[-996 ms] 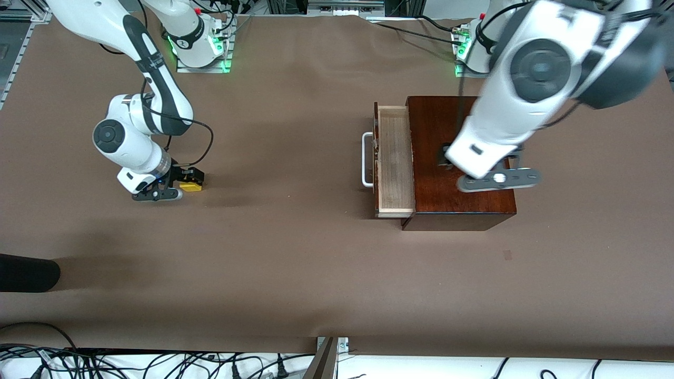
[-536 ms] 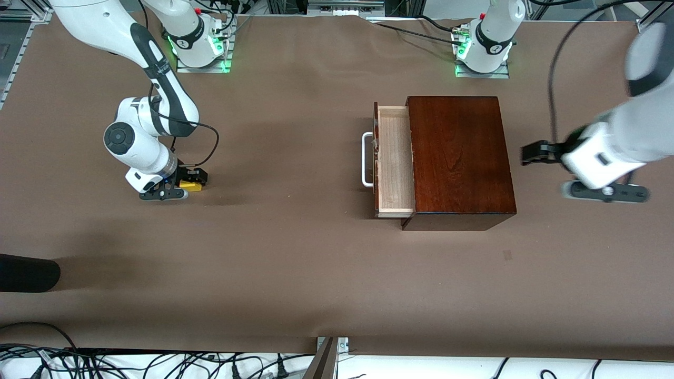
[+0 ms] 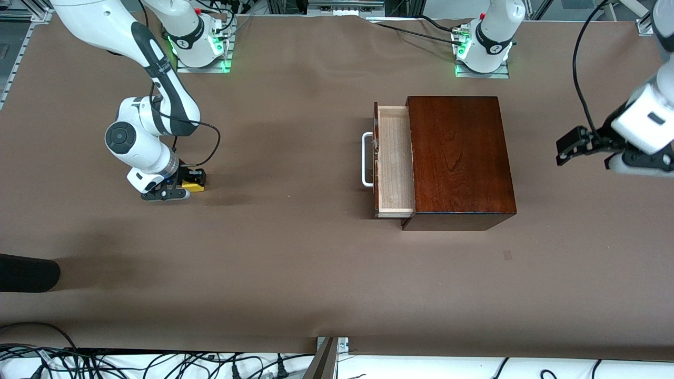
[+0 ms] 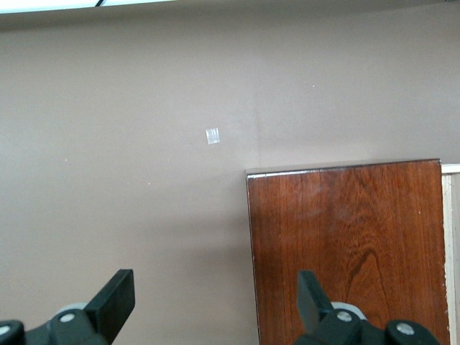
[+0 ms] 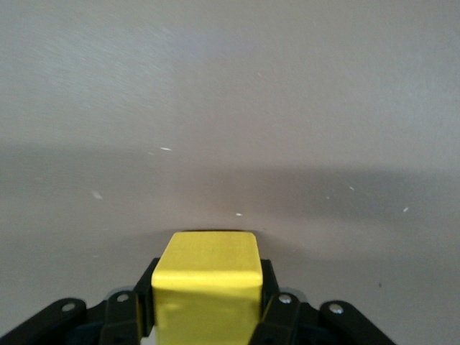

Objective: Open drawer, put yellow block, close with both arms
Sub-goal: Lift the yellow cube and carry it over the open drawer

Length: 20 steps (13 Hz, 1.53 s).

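Note:
The dark mahogany box (image 3: 461, 158) stands toward the left arm's end of the table. Its drawer (image 3: 395, 160) is pulled out, the pale tray empty, with the white handle (image 3: 365, 160) toward the right arm's end. My right gripper (image 3: 185, 182) is low at the table, shut on the yellow block (image 3: 195, 186). In the right wrist view the block (image 5: 208, 277) sits between the black fingers (image 5: 277, 305) of the right gripper (image 5: 208, 295). My left gripper (image 3: 567, 147) is open and empty in the air beside the box. In the left wrist view the left gripper (image 4: 215, 291) is wide open over the box's edge (image 4: 345, 244).
A dark rounded object (image 3: 26, 272) lies at the table's edge toward the right arm's end. A small tape mark (image 3: 507, 255) is on the brown cloth nearer the front camera than the box. Cables (image 3: 158, 363) run along the near edge.
My left arm has swung off the top of the box out toward its own end of the table. My right gripper has closed on the yellow block.

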Each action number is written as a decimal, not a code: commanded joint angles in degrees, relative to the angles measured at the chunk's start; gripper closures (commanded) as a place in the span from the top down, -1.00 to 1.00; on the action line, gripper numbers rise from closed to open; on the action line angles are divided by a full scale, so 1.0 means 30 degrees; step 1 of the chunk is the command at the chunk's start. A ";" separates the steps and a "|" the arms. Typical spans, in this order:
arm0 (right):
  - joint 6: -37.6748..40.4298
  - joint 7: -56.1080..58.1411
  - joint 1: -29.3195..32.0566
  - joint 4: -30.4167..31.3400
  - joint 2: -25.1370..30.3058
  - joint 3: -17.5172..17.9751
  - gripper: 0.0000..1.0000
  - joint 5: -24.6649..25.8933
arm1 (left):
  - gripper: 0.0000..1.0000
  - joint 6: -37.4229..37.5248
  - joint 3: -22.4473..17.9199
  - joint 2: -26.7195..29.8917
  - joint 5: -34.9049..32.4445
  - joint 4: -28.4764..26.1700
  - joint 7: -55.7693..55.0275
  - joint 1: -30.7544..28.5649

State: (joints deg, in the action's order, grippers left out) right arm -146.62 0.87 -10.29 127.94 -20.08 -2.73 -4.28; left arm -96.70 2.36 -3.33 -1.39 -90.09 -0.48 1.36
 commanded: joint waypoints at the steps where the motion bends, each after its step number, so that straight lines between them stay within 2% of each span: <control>1: 0.3070 0.1461 -0.0028 -0.1448 0.1913 0.0266 -1.00 -0.0271 | 1.00 -0.0611 -0.0259 0.1317 0.0082 -0.1818 0.0305 -0.0011; 4: 0.7962 0.2404 -0.0057 -0.5077 0.1947 0.0528 -1.00 -0.0301 | 1.00 -0.0200 -0.0142 0.1229 0.0141 -0.1641 0.0131 -0.0012; 7: 1.1161 0.2113 -0.0232 -0.8159 0.1800 0.2164 -1.00 -0.0301 | 1.00 0.0034 -0.0112 0.1199 0.0141 -0.1524 0.0131 -0.0012; 10: 1.1433 0.1616 -0.0408 -0.9015 0.1742 0.3952 -1.00 -0.0504 | 1.00 0.0064 -0.0083 0.1199 0.0141 -0.1465 0.0131 -0.0012; 12: 1.1200 0.1556 -0.0786 -0.9219 0.1712 0.5125 -1.00 -0.1849 | 1.00 0.0064 -0.0025 0.1199 0.0141 -0.1435 0.0131 0.0046; 14: 1.1110 0.1438 -0.2623 -1.0239 0.1274 0.5188 -1.00 -0.1562 | 1.00 0.0093 0.0005 0.1199 0.0141 -0.1406 0.0131 0.0192; 15: 1.1139 0.1322 -0.3563 -1.0797 0.0982 0.5159 -1.00 -0.1271 | 1.00 0.0296 0.0034 0.1199 0.0112 -0.1377 0.0102 0.0193; 18: 1.1198 0.0355 -0.6141 -1.2351 -0.0071 0.5188 -1.00 0.1098 | 1.00 0.0416 0.0063 0.1199 0.0111 -0.1172 0.0102 0.0251; 20: 1.1343 0.0035 -0.8075 -1.4189 -0.1416 0.5130 -1.00 0.2300 | 1.00 0.0416 0.0064 0.1170 0.0111 -0.1172 0.0102 0.0251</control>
State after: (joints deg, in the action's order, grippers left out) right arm -113.97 2.37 -29.98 92.47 -19.40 13.22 -0.78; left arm -96.52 2.48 -0.35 -1.39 -94.10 -0.48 2.03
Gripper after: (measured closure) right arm 0.445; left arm 0.000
